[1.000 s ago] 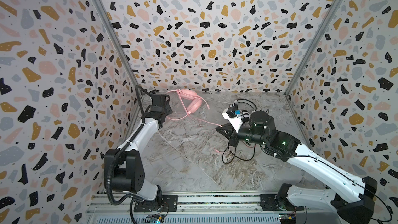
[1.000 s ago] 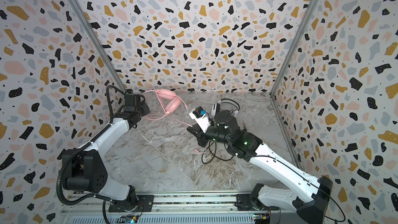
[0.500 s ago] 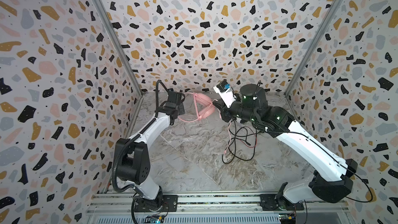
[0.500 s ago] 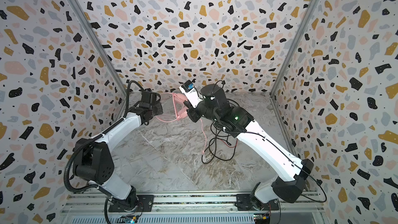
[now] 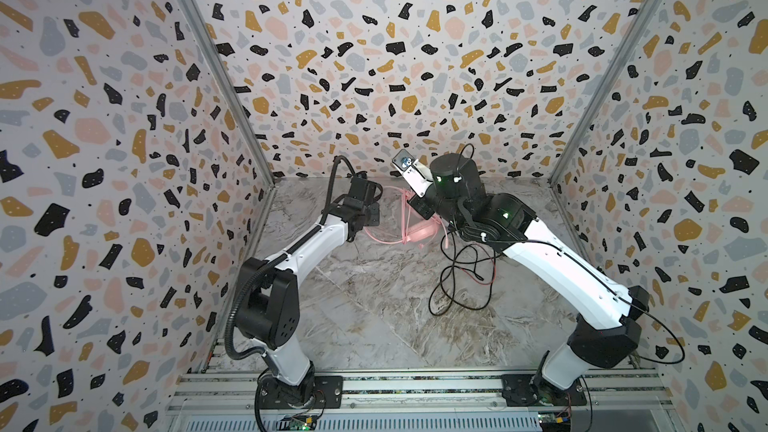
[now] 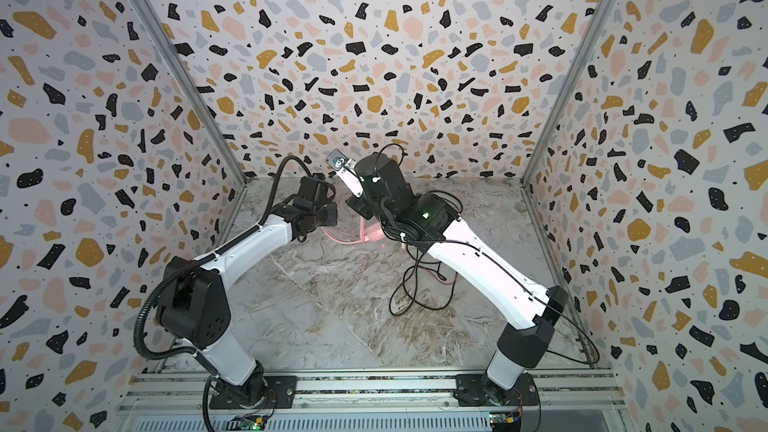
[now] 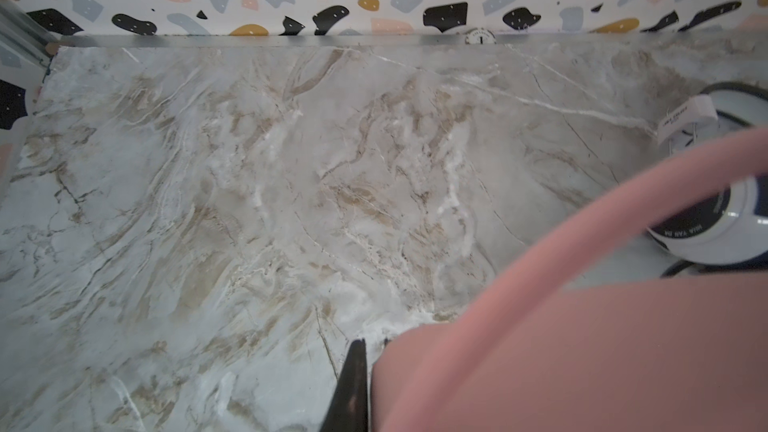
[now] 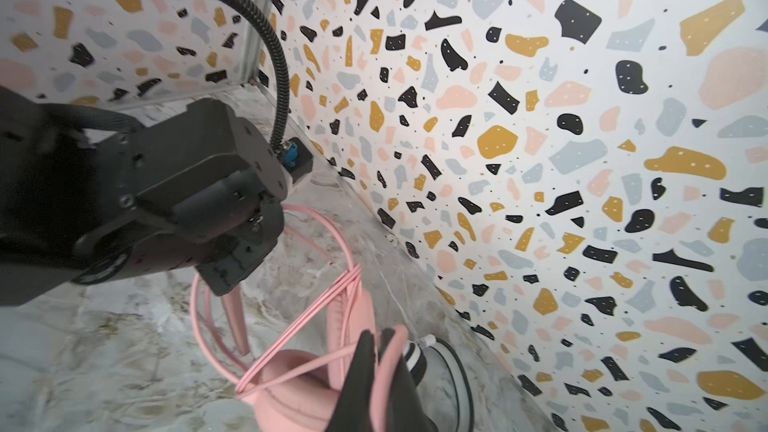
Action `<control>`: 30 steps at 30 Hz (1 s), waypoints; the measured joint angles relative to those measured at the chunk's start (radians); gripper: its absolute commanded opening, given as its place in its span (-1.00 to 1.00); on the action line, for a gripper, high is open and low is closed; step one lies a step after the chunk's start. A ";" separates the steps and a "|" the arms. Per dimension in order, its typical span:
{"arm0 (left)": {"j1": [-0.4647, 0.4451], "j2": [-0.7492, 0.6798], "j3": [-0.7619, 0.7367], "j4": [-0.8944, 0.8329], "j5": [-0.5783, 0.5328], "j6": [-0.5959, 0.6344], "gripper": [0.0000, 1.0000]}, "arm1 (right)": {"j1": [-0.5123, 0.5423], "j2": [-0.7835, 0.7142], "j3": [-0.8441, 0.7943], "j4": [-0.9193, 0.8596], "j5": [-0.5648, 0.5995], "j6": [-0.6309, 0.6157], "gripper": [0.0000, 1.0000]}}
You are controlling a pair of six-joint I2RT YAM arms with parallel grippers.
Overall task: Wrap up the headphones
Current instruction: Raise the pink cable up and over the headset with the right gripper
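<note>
1. Two end effectors meet at the back of the table (image 5: 374, 326), upper middle in both top views, with the pink headset (image 5: 419, 232) between them.
2. The left end effector (image 8: 228, 284) has its jaws together on a pink part of that headset. In the left wrist view, pink fills the lower right beside one black finger, so the exact contact is hidden.
3. The right end effector (image 8: 376, 347) is pinched on the pink cable (image 8: 286, 344), with a strand passing between its fingers at the bottom middle of the right wrist view.
4. In that view the headband (image 8: 361, 313) has its long axis running from the ear cup (image 8: 291, 392) at the bottom edge up toward the left end effector, left of centre. Several cable strands already cross it in a bundle.
5. The right arm is nearer the free cable and the left is nearer the band. As I judge it, the next turn needs the right end effector to carry the cable across the band's axis while the left one steadies the headset.
6. The white headset (image 7: 715, 238) lies just beside the pink ear cup. Its black cable (image 5: 453, 284) sprawls loose on the table, right of centre in both top views, not yet wrapped.
</note>
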State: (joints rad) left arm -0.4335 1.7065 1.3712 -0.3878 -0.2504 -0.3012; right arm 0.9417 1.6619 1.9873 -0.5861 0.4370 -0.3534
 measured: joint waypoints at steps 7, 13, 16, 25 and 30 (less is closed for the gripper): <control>-0.057 0.014 0.020 -0.033 0.010 0.034 -1.00 | -0.022 0.006 -0.001 0.017 -0.150 -0.010 -0.85; -0.051 0.014 0.020 -0.038 0.018 0.052 -1.00 | -0.053 -0.066 -0.108 0.090 -0.354 0.053 -0.86; -0.053 0.013 0.020 -0.038 0.032 0.055 -1.00 | -0.098 -0.069 -0.107 0.101 -0.428 0.096 -0.86; -0.056 0.019 0.027 -0.055 0.035 0.060 -1.00 | -0.149 -0.132 -0.196 0.147 -0.729 0.182 -0.87; -0.031 0.060 0.064 -0.084 0.089 0.056 -1.00 | -0.142 -0.241 -0.286 0.156 -0.861 0.215 -0.88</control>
State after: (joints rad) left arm -0.4648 1.7664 1.4353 -0.4713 -0.1619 -0.2455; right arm 0.8001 1.4212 1.7016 -0.4305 -0.4244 -0.1387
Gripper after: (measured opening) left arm 0.080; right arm 0.065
